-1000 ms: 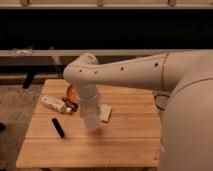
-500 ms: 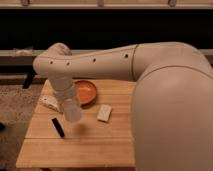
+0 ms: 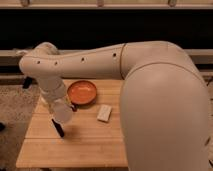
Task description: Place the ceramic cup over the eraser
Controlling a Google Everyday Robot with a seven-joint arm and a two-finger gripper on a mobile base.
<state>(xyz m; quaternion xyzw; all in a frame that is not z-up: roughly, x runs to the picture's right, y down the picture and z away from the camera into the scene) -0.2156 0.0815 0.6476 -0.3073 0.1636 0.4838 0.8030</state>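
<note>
Big white arm point(image 3: 100, 60) sweeps in from the right over a wooden table point(image 3: 75, 145), its wrist bent down at the table's left side. The gripper point(image 3: 62, 111) sits at the arm's low end, just left of the orange bowl point(image 3: 82, 92); can't tell its finger state. The cup point(image 3: 63, 112), white, hangs at the gripper end, tilted, above the tabletop; whether it's actually clamped isn't visible. The eraser point(image 3: 58, 128), a slim black bar, lies flat on the table below and slightly left of the cup, its upper end hidden under it; touching or apart, can't tell. The bowl rests on the table's back part, just right of the wrist. A beige block point(image 3: 104, 113) lies flat in front of and to the right of the bowl, well apart from the eraser.
</note>
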